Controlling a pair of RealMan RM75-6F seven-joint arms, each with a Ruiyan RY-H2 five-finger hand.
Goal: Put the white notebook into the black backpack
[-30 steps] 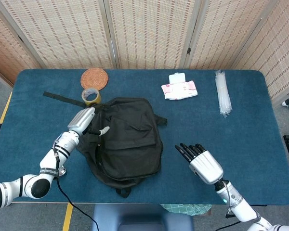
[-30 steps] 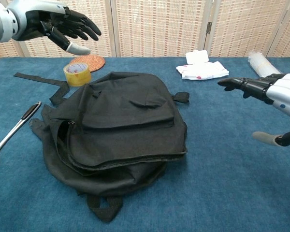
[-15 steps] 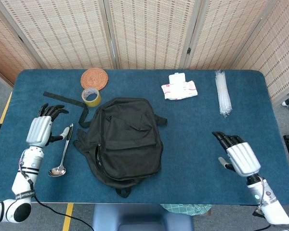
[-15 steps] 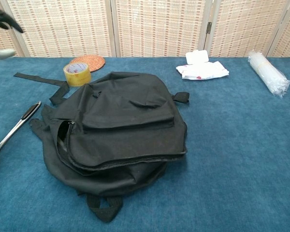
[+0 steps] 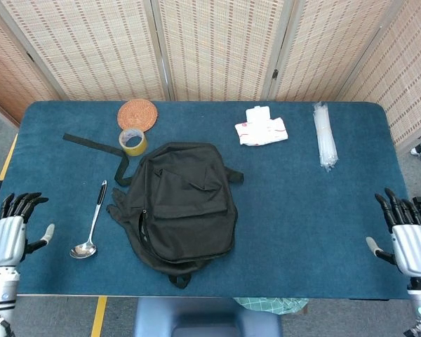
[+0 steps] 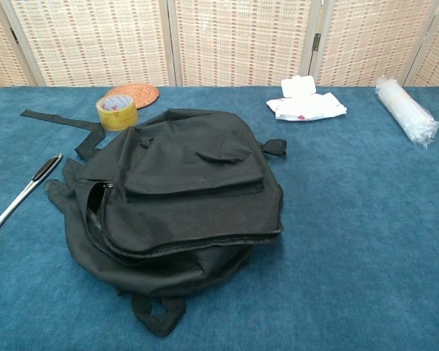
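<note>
Both hands are hanging empty, fingers spread — left hand [image 5: 5,235] and right hand [image 5: 409,239] at opposite table edges. Black backpack [image 5: 179,203] is lying mid-table; white notebook is showing nowhere — presumably inside, leaving no further move.

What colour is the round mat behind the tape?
The round mat is orange-brown and woven, clearest in the head view, just behind the tape roll.

Blue-covered table [image 5: 302,203] bearing a black backpack [image 5: 182,203] between the two hands. Ladle [image 5: 90,225] nearest the left hand [image 5: 7,235]. Far from both hands: tape roll [image 5: 132,140], woven coaster [image 5: 137,114], wipes pack [image 5: 261,128], plastic sleeve [image 5: 325,137].
</note>
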